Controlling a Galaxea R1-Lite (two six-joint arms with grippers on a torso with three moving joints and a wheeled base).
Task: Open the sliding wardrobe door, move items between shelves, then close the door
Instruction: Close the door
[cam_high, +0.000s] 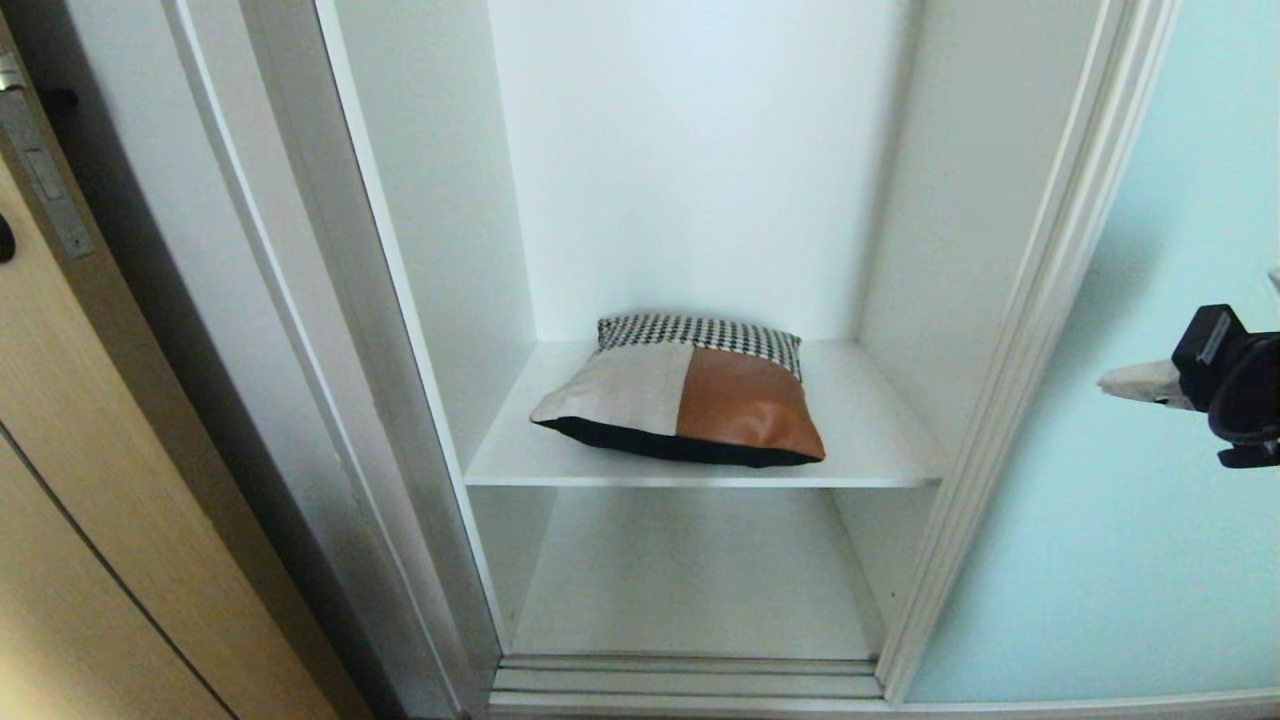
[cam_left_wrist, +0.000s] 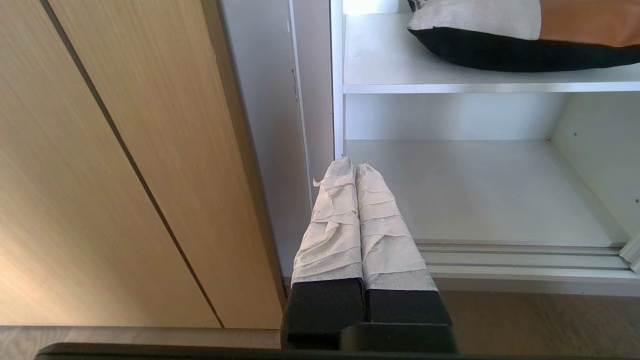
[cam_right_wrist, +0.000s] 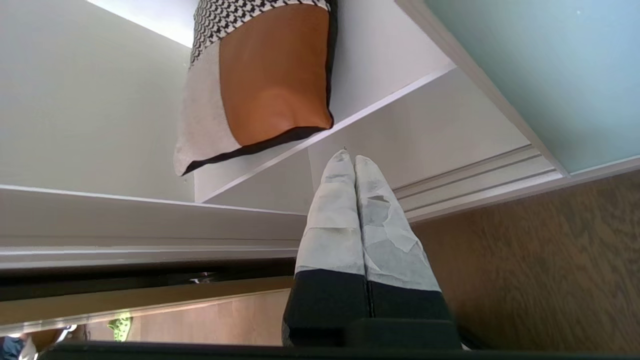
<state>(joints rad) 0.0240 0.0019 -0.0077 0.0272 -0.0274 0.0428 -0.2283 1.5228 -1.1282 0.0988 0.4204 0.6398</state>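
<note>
The sliding wardrobe door (cam_high: 1150, 420), frosted pale aqua glass in a silver frame, stands slid to the right, leaving the white wardrobe interior open. A patchwork cushion (cam_high: 690, 400) in houndstooth, cream and rust-orange lies on the upper shelf (cam_high: 880, 450); the lower shelf (cam_high: 690, 590) is bare. My right gripper (cam_high: 1105, 380) is shut and empty, in front of the glass door at the right edge, level with the cushion's shelf. It also shows in its wrist view (cam_right_wrist: 354, 159). My left gripper (cam_left_wrist: 354, 162) is shut, empty and low, outside the head view, pointing at the wardrobe's left frame.
A tan wooden door (cam_high: 90, 480) with a metal latch plate (cam_high: 40, 170) stands at the left. The door's floor track (cam_high: 690, 680) runs along the wardrobe's bottom front. Brown wood-grain floor (cam_right_wrist: 540, 260) lies before it.
</note>
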